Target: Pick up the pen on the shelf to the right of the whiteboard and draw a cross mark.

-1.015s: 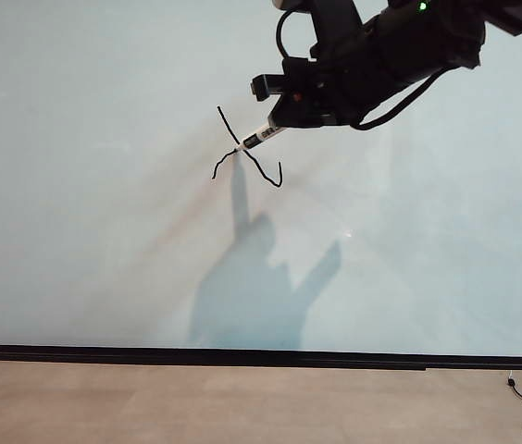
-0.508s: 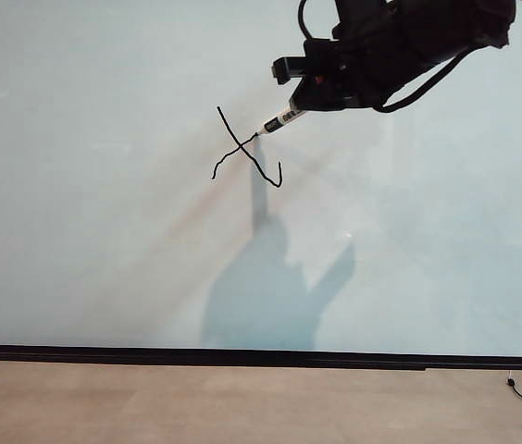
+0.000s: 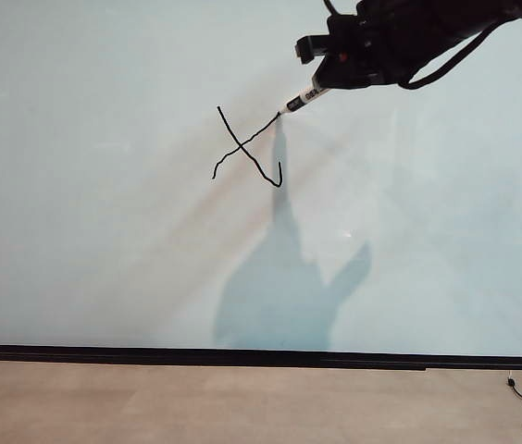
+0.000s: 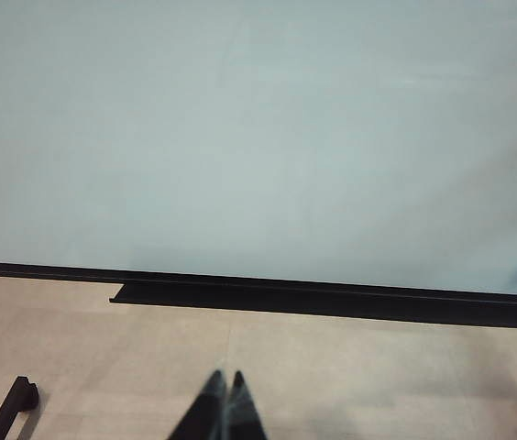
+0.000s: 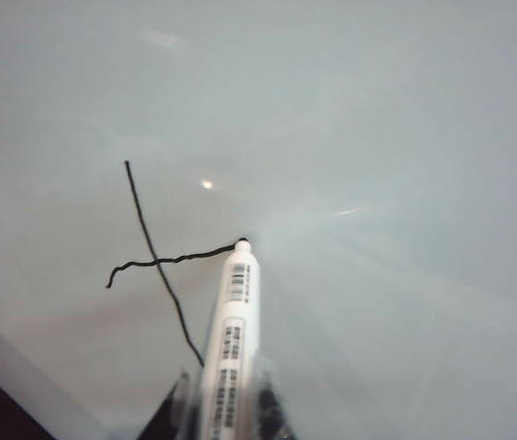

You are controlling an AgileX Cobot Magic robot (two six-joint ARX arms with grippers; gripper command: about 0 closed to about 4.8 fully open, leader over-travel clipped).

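Now the right gripper (image 3: 333, 81) pinches the pen (image 3: 304, 98) — tip ahead of its jaws, at the cross mark's (image 3: 247, 146) upper-right end on the whiteboard (image 3: 104, 231). Probably lift off next. Left gripper (image 4: 225, 403) — closed, empty, low.

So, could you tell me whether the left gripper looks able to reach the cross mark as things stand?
Probably not soon: the left gripper sits shut, low by the table before the whiteboard, while the cross mark is high up, where the right gripper holds the pen at it.
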